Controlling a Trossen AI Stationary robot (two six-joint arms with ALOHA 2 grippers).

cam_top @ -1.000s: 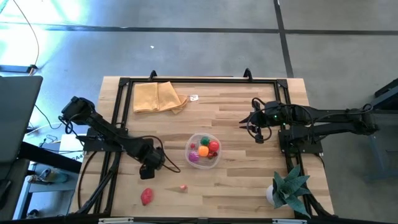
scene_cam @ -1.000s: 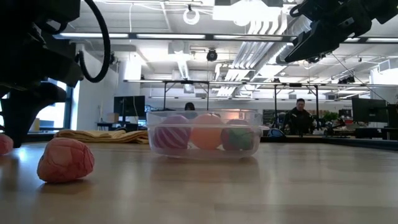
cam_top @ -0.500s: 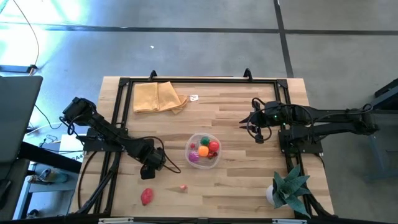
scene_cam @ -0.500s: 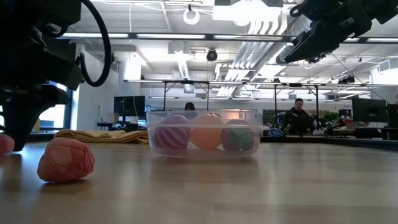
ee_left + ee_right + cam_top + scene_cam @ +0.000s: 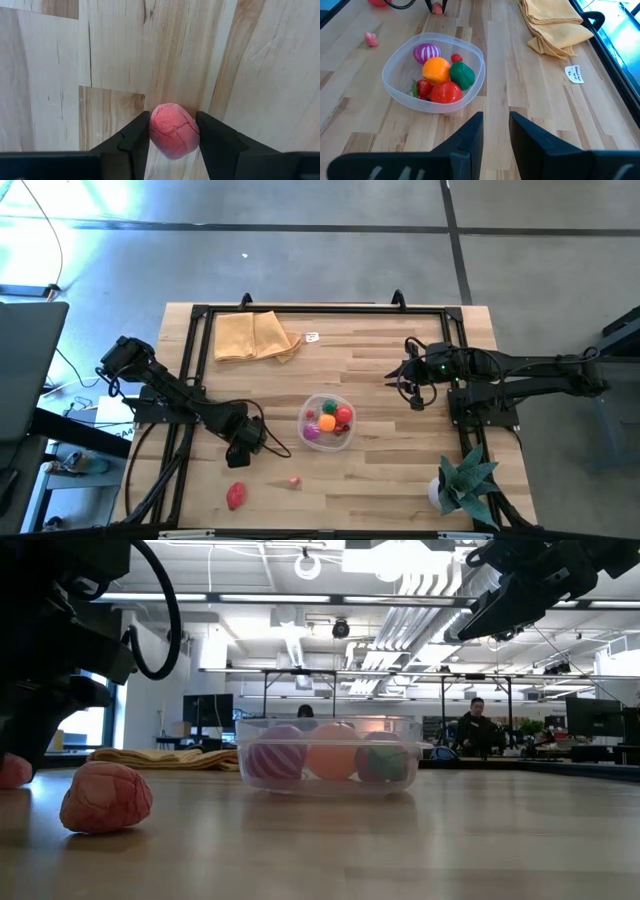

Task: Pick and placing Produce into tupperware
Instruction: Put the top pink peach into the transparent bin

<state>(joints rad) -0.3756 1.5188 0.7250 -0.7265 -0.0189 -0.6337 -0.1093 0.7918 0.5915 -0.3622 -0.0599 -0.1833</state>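
A small pink-red round piece of produce (image 5: 173, 131) lies on the wooden table, left of the tupperware, with my left gripper (image 5: 174, 125) shut around it. In the high view the left gripper (image 5: 239, 453) hides it. The clear round tupperware (image 5: 327, 421) holds several pieces of produce: red, orange, green and a striped magenta one. A larger red piece (image 5: 236, 496) and a tiny pink piece (image 5: 295, 481) lie loose nearer the front edge. My right gripper (image 5: 392, 376) hangs above the table's right part, narrowly open and holding nothing. My left gripper pinches the pink-red piece by its two opposite sides (image 5: 155, 134) between its two fingers (image 5: 136, 136). The fingers point straight down from above. The piece rests on the table, as the low view shows at its left edge (image 5: 12, 771).
A folded tan cloth (image 5: 252, 336) and a small white tag (image 5: 312, 337) lie at the far side. A spiky green potted plant (image 5: 462, 483) stands at the front right corner. Black frame rails run along the table's edges. People sit in the room beyond.
My left gripper has kept its place and has closed its fingers in on the pink-red piece; in the low view the piece now shows a little more at the left edge. My right arm has kept still.
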